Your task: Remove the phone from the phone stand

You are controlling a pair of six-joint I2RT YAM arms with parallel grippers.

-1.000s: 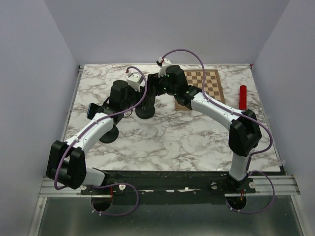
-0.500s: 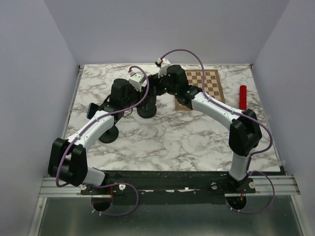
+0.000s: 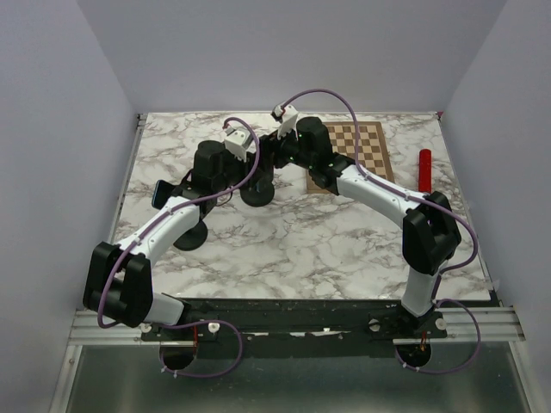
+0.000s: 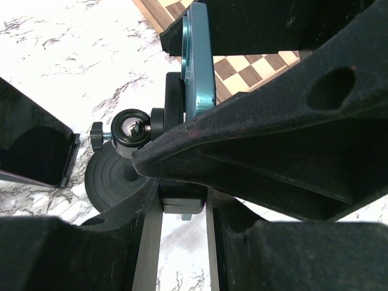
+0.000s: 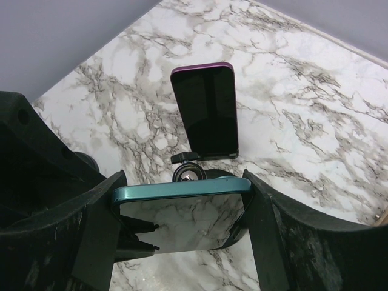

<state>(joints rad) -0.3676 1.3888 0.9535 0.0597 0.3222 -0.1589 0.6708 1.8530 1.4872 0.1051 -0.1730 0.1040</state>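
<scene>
A teal phone [image 5: 182, 189] stands edge-up in a black phone stand, whose ball joint [image 5: 189, 173] shows just behind it. My right gripper [image 5: 180, 206] is shut on the phone's two side edges. In the left wrist view the phone [image 4: 199, 66] is seen edge-on above the stand's ball joint [image 4: 132, 129] and round base [image 4: 112, 176]. My left gripper [image 4: 182, 203] is shut on the stand's lower cradle. In the top view both grippers, left [image 3: 244, 163] and right [image 3: 275, 157], meet over the stand base [image 3: 256, 194]; the phone is hidden there.
A second dark phone with a purple rim [image 5: 205, 112] sits on another stand at the left [image 3: 162, 194], round base [image 3: 189, 234]. A chessboard [image 3: 357, 151] lies at the far right, with a red cylinder [image 3: 424, 168] to its right.
My right wrist has shifted slightly right while keeping its hold on the phone. The left arm has barely moved.
</scene>
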